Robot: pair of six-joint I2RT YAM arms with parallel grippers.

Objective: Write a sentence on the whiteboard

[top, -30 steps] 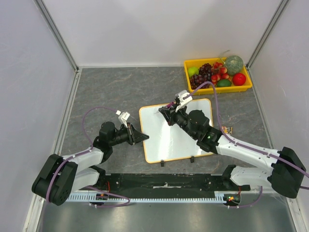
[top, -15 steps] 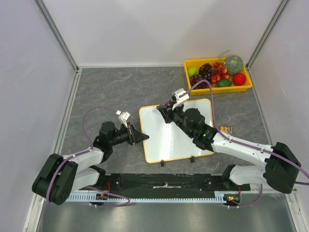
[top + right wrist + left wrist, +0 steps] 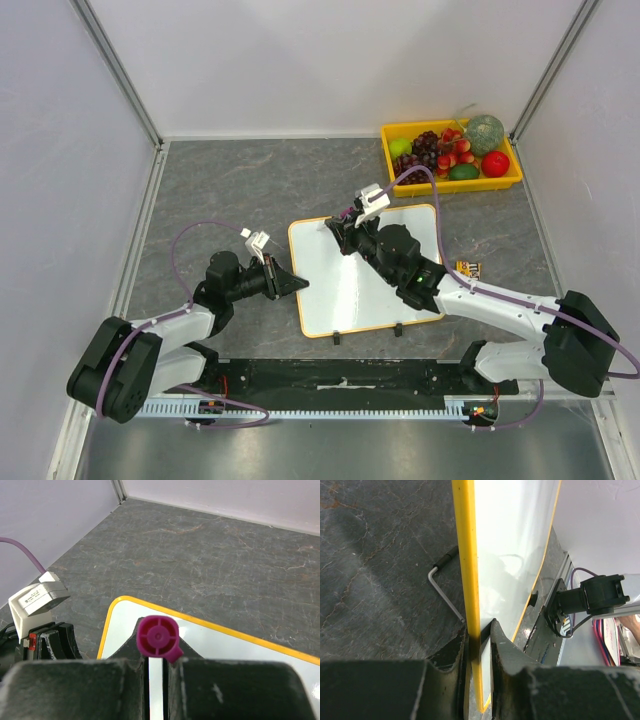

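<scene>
whiteboard (image 3: 352, 292): unmarked; left gripper (image 3: 298, 284) clamps its left edge; right gripper (image 3: 336, 228), closed around purple marker (image 3: 157, 639), has edged toward far-left corner; writing likely next.

The rectangular white board (image 3: 340, 290) with a thin orange frame stands propped at a slant before me on the grey table (image 3: 230, 190), slightly askew.

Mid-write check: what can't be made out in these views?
- Tip of the magenta marker: right wrist view shows only its rear end; from above the right end effector covers it, so contact with the orange-framed whiteboard is unknown.
- A small dark item beside the board, top view: too small to identify.
</scene>
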